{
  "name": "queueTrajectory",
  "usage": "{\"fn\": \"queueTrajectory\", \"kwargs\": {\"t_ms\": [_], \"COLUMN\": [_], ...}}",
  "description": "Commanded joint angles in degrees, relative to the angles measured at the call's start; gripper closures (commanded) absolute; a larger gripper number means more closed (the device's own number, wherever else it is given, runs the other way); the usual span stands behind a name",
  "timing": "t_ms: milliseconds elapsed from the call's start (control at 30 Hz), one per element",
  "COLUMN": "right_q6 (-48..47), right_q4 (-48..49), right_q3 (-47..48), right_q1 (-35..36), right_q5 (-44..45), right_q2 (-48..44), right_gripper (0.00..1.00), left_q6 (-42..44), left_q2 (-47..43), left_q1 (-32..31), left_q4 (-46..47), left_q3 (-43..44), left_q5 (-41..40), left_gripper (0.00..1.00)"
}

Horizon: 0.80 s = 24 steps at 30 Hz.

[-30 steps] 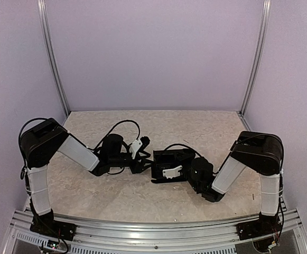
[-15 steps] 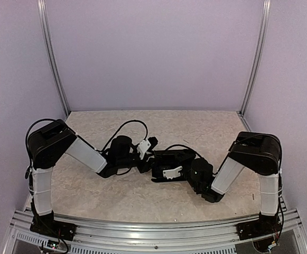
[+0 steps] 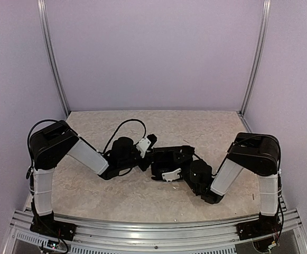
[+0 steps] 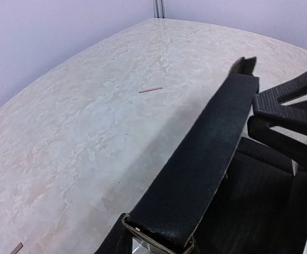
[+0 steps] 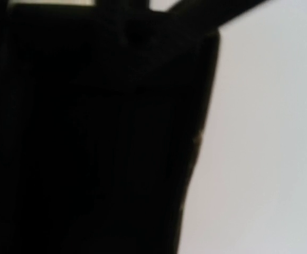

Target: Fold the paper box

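The paper box [image 3: 166, 160] is matte black cardboard, held low over the table's middle between the two grippers. In the left wrist view one long narrow panel [image 4: 206, 153] runs from the bottom edge up to the right, and more black cardboard [image 4: 259, 201] lies to its right. My left gripper [image 3: 147, 152] is at the box's left end with its jaws spread around that end. My right gripper [image 3: 170, 170] is opening at the box's right part, and its fingers [image 4: 288, 103] show in the left wrist view. Black cardboard [image 5: 90, 137] fills most of the right wrist view.
The table [image 3: 116, 193] is pale marbled stone with lilac walls on three sides. A small tan sliver [image 4: 151, 89] lies on the table beyond the box, and another [image 4: 16, 247] lies near the left wrist view's bottom left corner.
My left arm has moved right, bringing its gripper up against the box's left end. The box has shifted slightly toward the back.
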Motion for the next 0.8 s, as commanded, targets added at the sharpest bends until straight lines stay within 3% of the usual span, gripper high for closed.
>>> {"fn": "queueTrajectory", "kwargs": {"t_ms": [0,133,267,400,500,567,767], "right_q6": [0.7,6.5,21.4,36.7,48.7,53.7,54.6], "right_q4": [2.5,-9.1,-35.7,-63.5,-82.8,-89.6,-110.1], "right_q3": [-0.7,-0.6,2.7,13.4,24.0,31.3,51.9], "right_q1": [1.2,1.6,1.7,-0.1,-5.4,-9.9,-19.5], "right_q5": [1.4,2.5,0.5,-4.7,-17.5,-26.5,-50.0], "right_q2": [-0.7,-7.7,-19.0,-23.6,-24.2,-23.4,-11.5], "right_gripper": [0.74,0.61,0.57,0.55,0.55,0.56,0.56], "left_q6": [-1.5,-1.8,-2.6,-3.0,-2.8,-2.5,-1.2], "left_q2": [1.5,1.5,1.3,1.2,1.4,1.2,0.9], "left_q1": [0.1,0.6,1.5,2.1,2.5,2.8,2.9], "left_q4": [1.4,1.0,0.8,0.8,0.8,0.6,0.2], "left_q3": [1.1,1.1,0.9,1.3,1.5,1.5,1.7], "left_q5": [-3.8,-3.7,-3.3,-3.2,-1.8,-0.6,3.9], "left_gripper": [0.7,0.73,0.75,0.77,0.77,0.77,0.78]}}
